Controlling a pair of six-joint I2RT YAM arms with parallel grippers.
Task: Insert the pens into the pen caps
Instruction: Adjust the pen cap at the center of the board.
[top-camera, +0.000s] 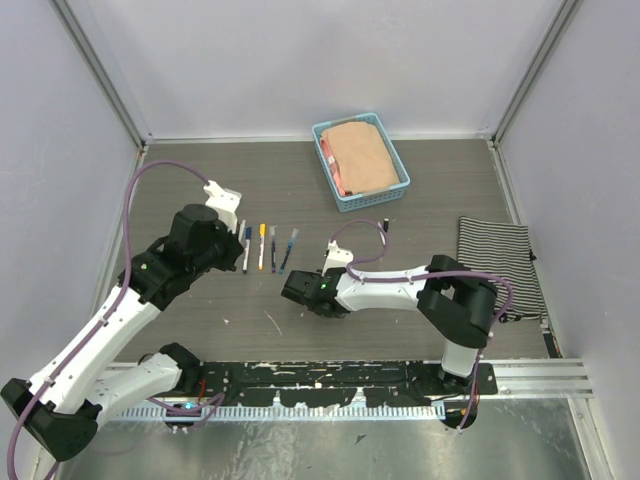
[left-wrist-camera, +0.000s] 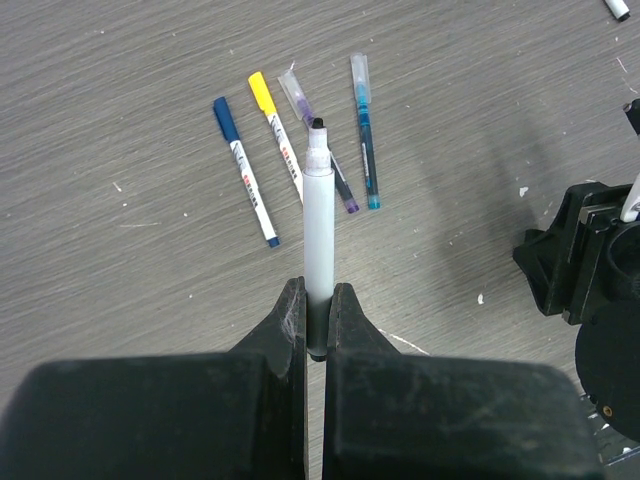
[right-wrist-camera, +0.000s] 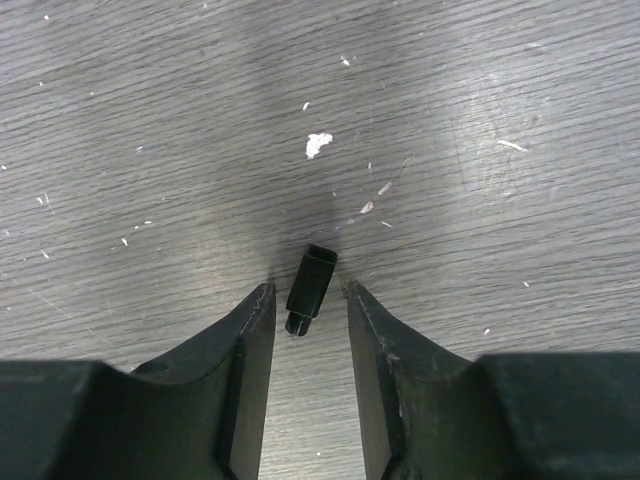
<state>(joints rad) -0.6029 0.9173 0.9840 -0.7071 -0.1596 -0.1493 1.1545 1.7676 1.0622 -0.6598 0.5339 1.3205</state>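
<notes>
The left hand (left-wrist-camera: 320, 295) is clamped on the tail of a white pen (left-wrist-camera: 318, 210). The pen's bare black tip points away from the wrist, presumably so the nib is free to meet a cap. Beyond the tip, four capped pens (left-wrist-camera: 280, 150) lie in a row left of the table's (left-wrist-camera: 120, 300) middle, apparently done and parked out of the way. The right hand (right-wrist-camera: 310, 292) sits low over the table, nearer its near edge. Its jaws stand apart on either side of a black cap (right-wrist-camera: 312, 275) that lies flat between them, touching neither as far as I can tell. That straddle looks like a set-up for pinching the cap so it can be offered to the pen.
</notes>
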